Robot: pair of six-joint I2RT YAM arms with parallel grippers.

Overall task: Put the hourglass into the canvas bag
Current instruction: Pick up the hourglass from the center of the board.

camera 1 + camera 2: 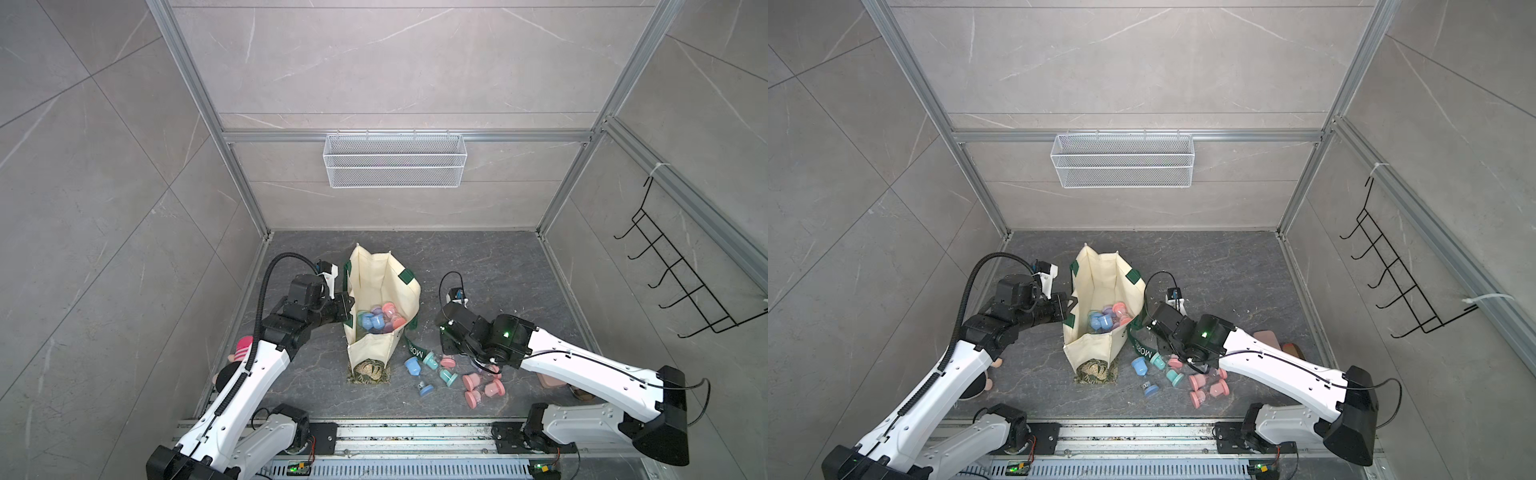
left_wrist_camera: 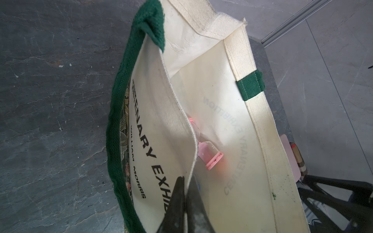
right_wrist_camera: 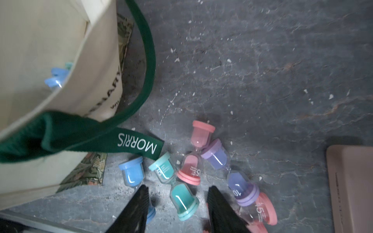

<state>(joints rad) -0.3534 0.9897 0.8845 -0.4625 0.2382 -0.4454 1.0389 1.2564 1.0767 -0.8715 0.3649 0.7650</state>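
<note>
The cream canvas bag (image 1: pixel 374 274) (image 1: pixel 1100 274) stands open on the dark floor with several hourglasses (image 1: pixel 380 318) inside. My left gripper (image 2: pixel 184 181) is shut on the bag's rim (image 2: pixel 181 121) and holds that side. Its green tag (image 3: pixel 139 144) hangs over the floor. Beside the bag lie several loose hourglasses: teal (image 3: pixel 175 187), blue (image 3: pixel 131 173), pink (image 3: pixel 193 157) and purple (image 3: pixel 232 173). My right gripper (image 3: pixel 177 188) is open above them, with no finger yet beside the teal hourglass. The right arm (image 1: pixel 478 332) hides part of the pile in both top views.
A flat pink case (image 3: pixel 351 187) (image 1: pixel 1266 336) lies right of the pile. A patterned cloth (image 1: pixel 368 372) sits under the bag's front. A plush toy (image 1: pixel 241 349) lies behind the left arm. A wire basket (image 1: pixel 395 160) and a hook rack (image 1: pixel 685 270) hang on the walls.
</note>
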